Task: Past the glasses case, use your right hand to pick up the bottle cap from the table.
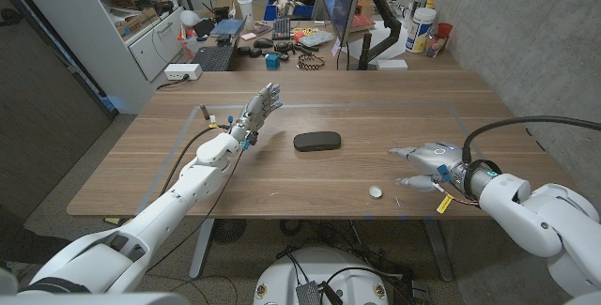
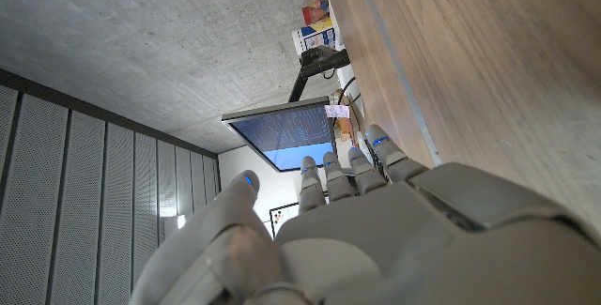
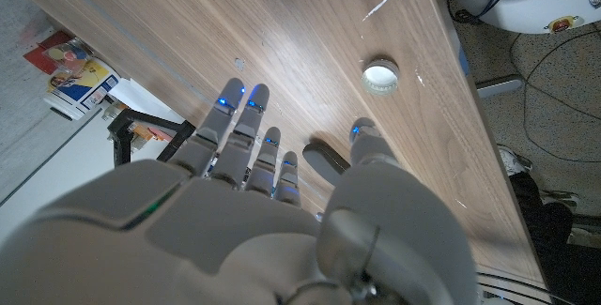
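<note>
Your right hand (image 1: pixel 427 158) hovers spread and empty; the small white round bottle cap (image 1: pixel 376 190), low and flat just beside your thumb, could skid off the near table edge.

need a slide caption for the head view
Right hand open above the table, near the bottle cap; glasses case at centre; left hand raised, open.

Clearance, as I see it: bare wooden table (image 1: pixel 394 108) lies between my right hand (image 1: pixel 427 160) and the small white round bottle cap (image 1: pixel 376 190). The dark oval glasses case (image 1: pixel 316 141) sits well apart. My left hand (image 1: pixel 260 108) hangs farther off.
</note>
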{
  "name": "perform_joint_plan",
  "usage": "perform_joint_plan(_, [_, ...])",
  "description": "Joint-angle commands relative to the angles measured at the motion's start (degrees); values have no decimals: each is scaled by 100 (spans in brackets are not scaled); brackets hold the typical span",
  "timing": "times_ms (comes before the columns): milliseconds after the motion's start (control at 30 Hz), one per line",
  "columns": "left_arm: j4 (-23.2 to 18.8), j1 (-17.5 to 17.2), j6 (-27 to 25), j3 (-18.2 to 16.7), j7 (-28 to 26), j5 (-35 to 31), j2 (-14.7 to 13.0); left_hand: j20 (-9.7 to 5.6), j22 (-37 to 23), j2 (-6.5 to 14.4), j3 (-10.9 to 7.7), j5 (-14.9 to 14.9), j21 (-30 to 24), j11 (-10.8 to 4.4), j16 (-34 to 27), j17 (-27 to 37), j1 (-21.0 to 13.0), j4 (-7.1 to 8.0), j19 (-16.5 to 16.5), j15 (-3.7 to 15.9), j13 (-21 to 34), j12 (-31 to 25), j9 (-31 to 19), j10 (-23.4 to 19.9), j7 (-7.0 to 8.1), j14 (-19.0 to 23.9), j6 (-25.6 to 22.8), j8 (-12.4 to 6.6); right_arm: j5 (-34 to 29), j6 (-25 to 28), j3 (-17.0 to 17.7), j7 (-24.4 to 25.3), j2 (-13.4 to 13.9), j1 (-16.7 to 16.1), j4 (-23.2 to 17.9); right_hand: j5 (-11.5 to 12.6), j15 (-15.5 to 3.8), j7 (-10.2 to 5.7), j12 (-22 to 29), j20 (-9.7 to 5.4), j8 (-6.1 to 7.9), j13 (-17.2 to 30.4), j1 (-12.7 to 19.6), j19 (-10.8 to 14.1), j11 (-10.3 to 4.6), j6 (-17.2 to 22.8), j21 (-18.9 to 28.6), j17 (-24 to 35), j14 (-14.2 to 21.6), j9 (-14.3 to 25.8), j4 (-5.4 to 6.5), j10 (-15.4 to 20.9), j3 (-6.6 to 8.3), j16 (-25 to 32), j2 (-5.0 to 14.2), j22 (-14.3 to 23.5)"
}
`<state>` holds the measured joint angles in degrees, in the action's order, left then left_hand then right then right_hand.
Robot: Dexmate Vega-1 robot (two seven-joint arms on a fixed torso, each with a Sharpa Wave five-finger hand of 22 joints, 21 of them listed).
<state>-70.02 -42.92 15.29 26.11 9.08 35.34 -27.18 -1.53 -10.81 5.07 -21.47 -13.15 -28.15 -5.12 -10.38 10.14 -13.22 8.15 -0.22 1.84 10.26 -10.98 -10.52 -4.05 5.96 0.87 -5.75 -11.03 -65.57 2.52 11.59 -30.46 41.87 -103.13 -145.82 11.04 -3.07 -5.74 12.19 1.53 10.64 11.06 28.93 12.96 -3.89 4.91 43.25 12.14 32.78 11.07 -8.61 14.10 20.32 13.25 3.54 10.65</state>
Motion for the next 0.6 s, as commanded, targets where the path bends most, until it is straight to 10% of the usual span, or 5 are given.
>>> perform_joint_plan(33, [77, 12, 13, -14, 64, 32, -9, -4, -6, 1, 16, -41, 34, 26, -15, 12, 58, -10, 4, 244, 30, -22, -9, 0, 9, 17, -36, -19, -164, 163, -270, -90, 153, 95, 5, 62, -498, -7, 12, 7, 60, 20, -3, 43, 0, 30, 36, 19, 14, 12, 12, -24, 16, 9, -25, 21])
perform_joint_plan(600, [161, 10, 33, -45, 154, 119, 17, 4, -6, 3, 26, -54, 45, 26, -19, 11, 71, -15, 7, 247, 30, -20, -9, 8, 10, 23, -48, -21, -168, 296, -539, -129, 396, 185, 7, 114, -536, -202, 42, 7, 99, 22, 209, 73, -40, 106, 36, 15, 68, 12, -67, 31, 82, -10, -48, 20])
